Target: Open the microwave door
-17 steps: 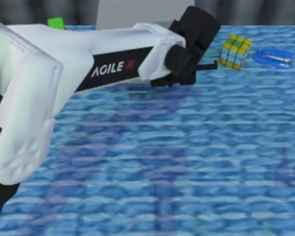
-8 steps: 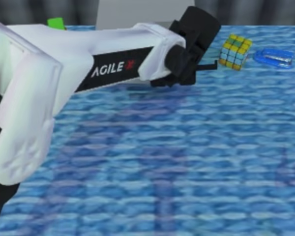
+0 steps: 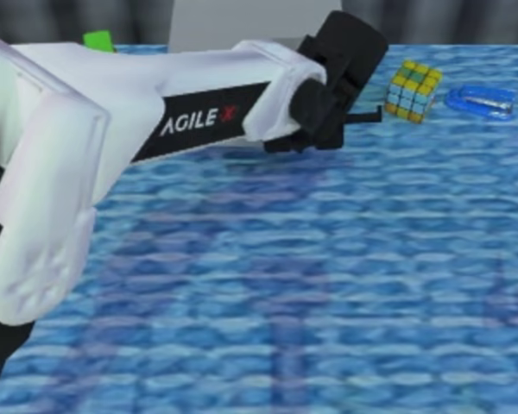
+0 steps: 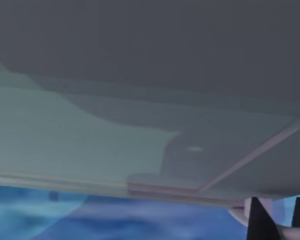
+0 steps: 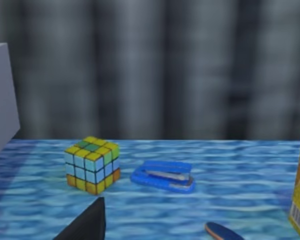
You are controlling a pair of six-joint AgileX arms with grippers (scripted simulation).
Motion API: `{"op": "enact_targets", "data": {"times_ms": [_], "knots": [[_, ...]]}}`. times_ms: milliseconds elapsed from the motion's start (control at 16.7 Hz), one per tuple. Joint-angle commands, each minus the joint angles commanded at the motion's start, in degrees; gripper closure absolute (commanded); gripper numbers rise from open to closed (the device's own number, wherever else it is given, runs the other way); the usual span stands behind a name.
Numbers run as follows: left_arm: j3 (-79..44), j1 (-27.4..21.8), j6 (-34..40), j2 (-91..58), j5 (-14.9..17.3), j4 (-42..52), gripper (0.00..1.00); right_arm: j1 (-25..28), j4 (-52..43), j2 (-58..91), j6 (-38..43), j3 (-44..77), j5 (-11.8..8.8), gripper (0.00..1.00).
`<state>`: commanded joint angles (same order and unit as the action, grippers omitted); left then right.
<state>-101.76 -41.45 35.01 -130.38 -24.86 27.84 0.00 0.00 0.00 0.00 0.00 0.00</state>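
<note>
Microwave [image 3: 242, 21] standing at the far edge of the table, left of centre in the top view, showing there as a plain grey block mostly hidden behind the left arm. Microwave door [image 4: 90, 130] filling the left wrist view at very close range: a flat pane in a pale frame, with what is probably a handle mount near its lower edge, though that is not certain.

Judging the door stiff and hinged, light to swing, its smooth face offering no purchase. The bar handle is the place to take hold; the glazed pane wants no prying.

Left gripper [image 3: 350, 73] reaching in at the microwave's front. Two dark fingers [image 4: 260, 220] are standing apart at the wrist view's edge with nothing visibly between them.

Right gripper is not showing in the top view; cannot tell its fingers.

Further right on the blue cloth: puzzle cube [image 3: 412, 90], then a blue stapler [image 3: 481, 100] just beside it.
</note>
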Motion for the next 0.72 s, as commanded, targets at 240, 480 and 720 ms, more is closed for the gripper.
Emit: {"op": "enact_targets", "data": {"times_ms": [240,480,720], "knots": [[0.86,-0.18,-0.43,0.19,0.45,-0.67,1.0,0.0,0.0,0.0,0.0,0.0,0.0,0.0],[4.52,0.14,-2.8,2.56,1.69,-3.08,1.0,0.0,0.0,0.0,0.0,0.0,0.0,0.0],[4.77,0.15,-2.98,2.72,1.8,-3.26,1.0,0.0,0.0,0.0,0.0,0.0,0.0,0.0]]}}
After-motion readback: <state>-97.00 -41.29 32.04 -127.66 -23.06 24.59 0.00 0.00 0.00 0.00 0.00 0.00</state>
